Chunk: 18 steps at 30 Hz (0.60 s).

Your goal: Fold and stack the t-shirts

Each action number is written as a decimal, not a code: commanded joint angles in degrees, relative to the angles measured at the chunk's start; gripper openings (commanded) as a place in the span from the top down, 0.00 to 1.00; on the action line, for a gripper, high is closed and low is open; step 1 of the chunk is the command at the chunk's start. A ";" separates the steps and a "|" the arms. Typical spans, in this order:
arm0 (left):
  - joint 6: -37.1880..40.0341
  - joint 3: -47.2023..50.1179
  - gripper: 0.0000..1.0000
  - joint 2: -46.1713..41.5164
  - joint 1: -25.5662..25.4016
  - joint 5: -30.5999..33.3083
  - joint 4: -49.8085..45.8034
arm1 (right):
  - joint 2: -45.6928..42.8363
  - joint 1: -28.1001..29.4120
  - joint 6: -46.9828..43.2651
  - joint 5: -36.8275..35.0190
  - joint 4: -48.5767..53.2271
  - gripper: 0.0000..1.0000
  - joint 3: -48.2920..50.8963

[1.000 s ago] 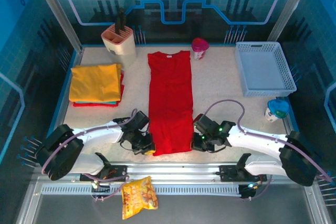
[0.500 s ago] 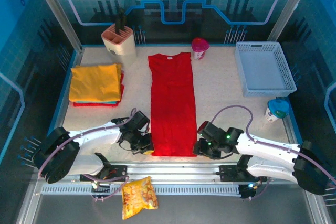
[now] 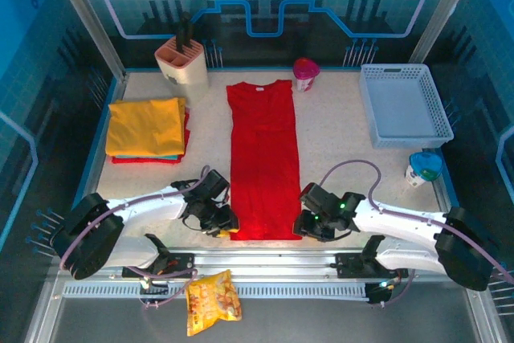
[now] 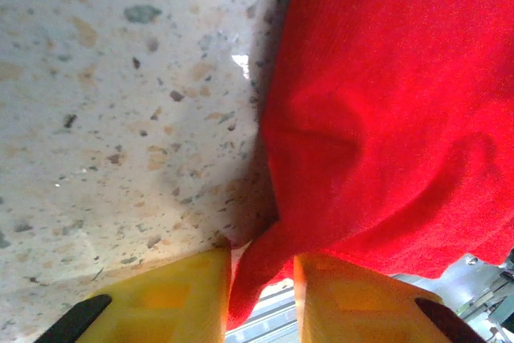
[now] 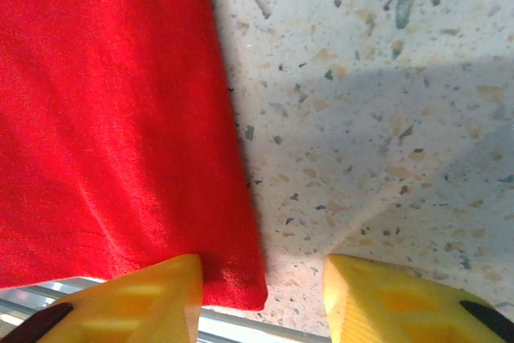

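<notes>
Left wrist — jaws ajar, red t-shirt between

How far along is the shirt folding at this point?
Done: the yellow shirt lies folded on the pile at left. In hand: the red shirt is a long strip, folded lengthwise; left tool and right tool, both open, sit at its near corners. Left: fold it crosswise and stack it on the yellow.
</notes>
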State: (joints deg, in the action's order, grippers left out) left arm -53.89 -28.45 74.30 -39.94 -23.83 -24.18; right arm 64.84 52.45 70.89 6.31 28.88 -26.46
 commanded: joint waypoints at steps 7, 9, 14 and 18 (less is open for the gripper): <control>-0.43 -0.12 0.76 0.32 -0.49 -0.50 1.04 | 1.71 1.33 0.17 2.04 -7.56 0.64 0.00; -0.40 -0.19 0.77 0.45 -0.43 -0.42 0.94 | 1.61 1.38 0.25 2.13 -7.88 0.66 0.00; -0.25 -0.45 0.78 0.93 -0.40 -0.59 1.14 | 1.48 1.71 0.55 2.39 -8.05 0.67 -0.15; -0.03 -0.48 0.79 0.78 -0.49 -0.48 0.94 | 1.32 1.96 0.52 2.33 -7.93 0.67 -0.35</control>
State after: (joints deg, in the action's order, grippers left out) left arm -54.06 -28.45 74.63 -39.94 -23.83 -23.40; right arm 65.28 52.86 70.96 5.98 29.23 -26.50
